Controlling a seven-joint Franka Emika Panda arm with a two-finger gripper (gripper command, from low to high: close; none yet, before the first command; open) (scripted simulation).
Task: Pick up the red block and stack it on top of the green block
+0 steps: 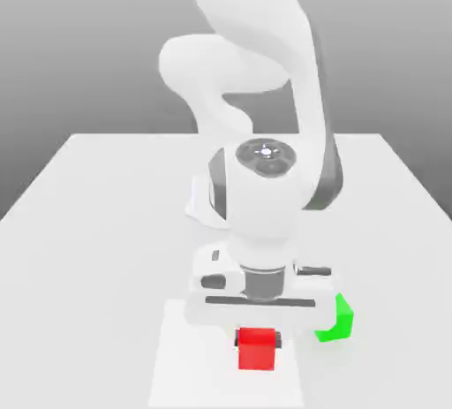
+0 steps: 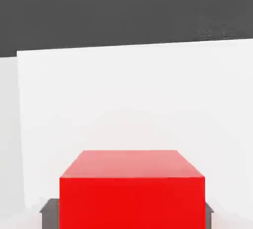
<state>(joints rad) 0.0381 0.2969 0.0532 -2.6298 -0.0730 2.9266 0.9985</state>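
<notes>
The red block [image 1: 256, 350] sits near the table's front edge, with my gripper [image 1: 257, 340] lowered straight over it. A dark fingertip [image 1: 278, 339] presses against each side of the cube, so the jaws are shut on it. In the hand view the red block [image 2: 132, 188] looms close, and dark finger pads [image 2: 49, 214] touch its two sides. The green block [image 1: 336, 320] stands a short way toward the exterior view's right of the red one, slightly farther back, partly hidden behind the hand.
A white table [image 1: 97, 222] carries both cubes. A lighter rectangular patch [image 1: 185, 363] lies under the red block at the front. The arm's white body [image 1: 265, 195] rises over the table's middle.
</notes>
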